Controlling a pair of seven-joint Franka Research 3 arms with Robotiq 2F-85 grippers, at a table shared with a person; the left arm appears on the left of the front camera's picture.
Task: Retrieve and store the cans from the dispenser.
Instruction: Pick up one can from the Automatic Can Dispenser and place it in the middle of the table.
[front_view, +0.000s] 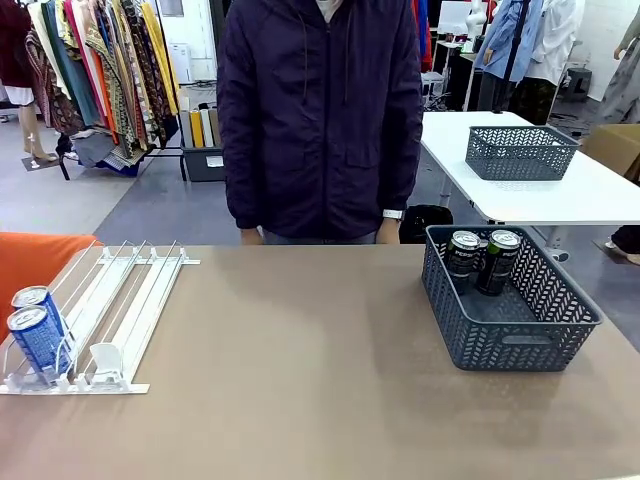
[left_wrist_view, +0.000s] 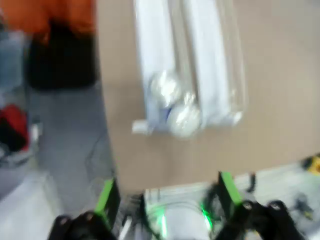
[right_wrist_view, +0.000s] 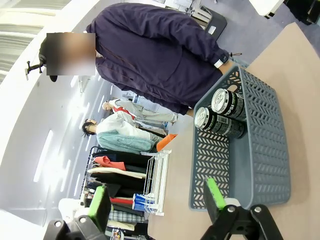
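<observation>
Your left gripper (left_wrist_view: 165, 200) and right gripper (right_wrist_view: 157, 197) gaped wide, empty. Two blue cans (front_view: 38, 340) sat in the dispenser (front_view: 130, 300) at the desk's (front_view: 300, 380) left edge, two black cans (front_view: 462, 255) in the basket (front_view: 520, 345) at its right.

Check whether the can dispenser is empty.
Not empty. Two blue cans stand upright, one behind the other, in the leftmost lane of the dispenser, at its near end; the other lanes look bare.
</observation>
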